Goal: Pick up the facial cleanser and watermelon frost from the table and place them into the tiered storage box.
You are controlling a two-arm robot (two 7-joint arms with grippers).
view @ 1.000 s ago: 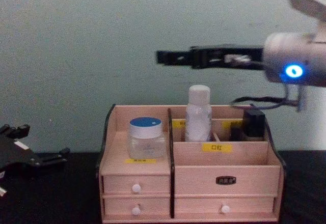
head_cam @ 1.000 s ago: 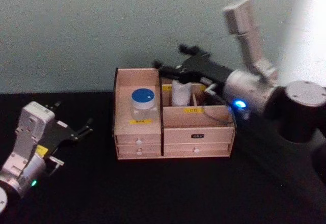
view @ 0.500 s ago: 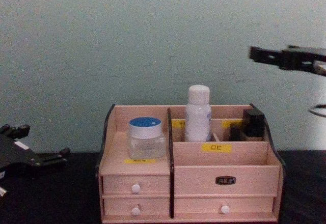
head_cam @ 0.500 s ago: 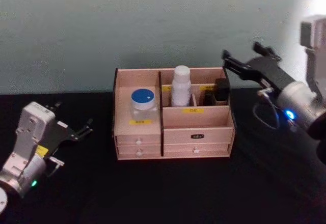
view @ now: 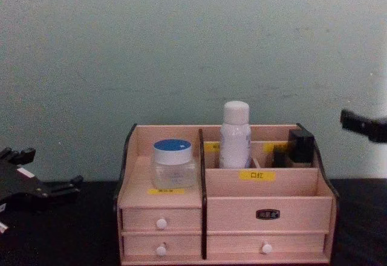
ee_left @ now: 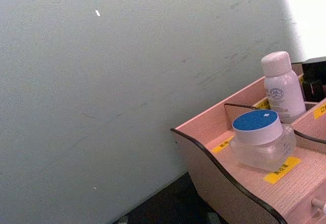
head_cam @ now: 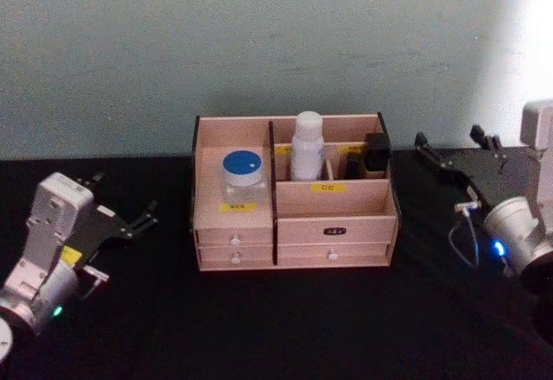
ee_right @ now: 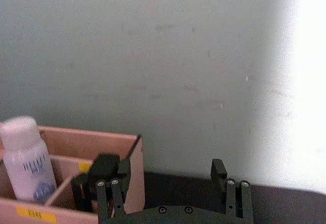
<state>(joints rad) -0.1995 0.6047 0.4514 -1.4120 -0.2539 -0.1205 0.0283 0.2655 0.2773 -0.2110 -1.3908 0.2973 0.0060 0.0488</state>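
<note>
head view: box [head_cam: 292, 224] holds jar [head_cam: 243, 175] in its left bay and bottle [head_cam: 307, 146] in a rear bay, while left tool [head_cam: 130, 216] and right tool [head_cam: 454, 148] gape wide, empty.

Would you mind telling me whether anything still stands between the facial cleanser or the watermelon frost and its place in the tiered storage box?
Nothing visible does: the facial cleanser already stands upright in a rear compartment of the tiered storage box, and the watermelon frost sits in its left compartment.
</note>
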